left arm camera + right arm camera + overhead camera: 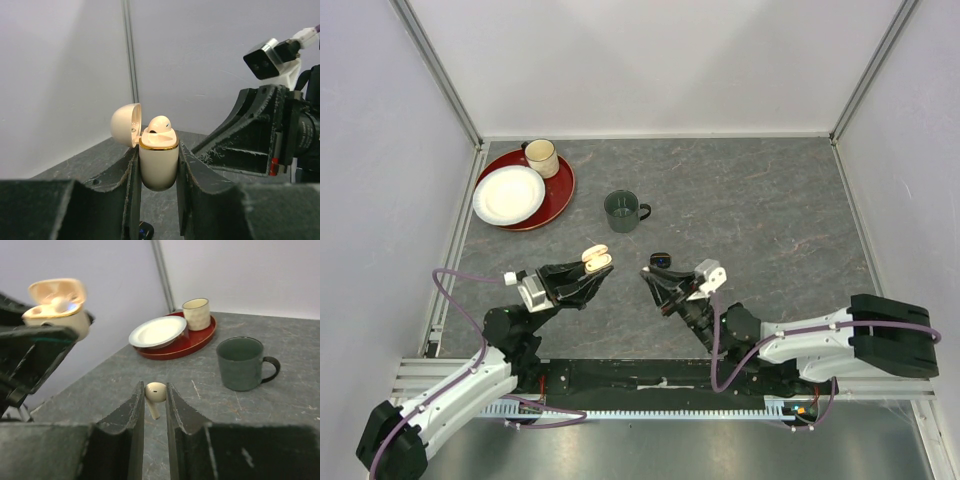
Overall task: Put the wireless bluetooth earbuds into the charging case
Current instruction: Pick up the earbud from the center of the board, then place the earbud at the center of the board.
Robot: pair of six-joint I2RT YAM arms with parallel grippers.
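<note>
Gripping a cream case [159, 167] by its lower body, our left hand [592, 270] holds it upright above the tabletop [760, 210], about midway from front to back and left of centre. Both fingers press against the case's sides, so this hand is closed on it. The lid [124, 124] is swung fully back, and from the left wrist we see it hanging open to the left of the gold rim. One cream bud [159, 125] sits in the case, its rounded head showing above that rim; we cannot tell whether the other socket is filled. Our right hand [650, 275] is closed on a second earbud [155, 391], pinched at the very tips with the head up and the stem pointing down between the fingers. The two hands point toward each other with a clear gap between their tips, so earbud and case are near but apart. Just beyond the right hand's tips, a small dark object [660, 260] with a blue glint lies on the tabletop; we cannot tell what it is. Farther back stands a green mug [622, 210], handle to the right. At the back left corner a red tray [558, 195] carries a white plate [508, 194] on its left side and a cream cup [541, 157] at its far edge.
</note>
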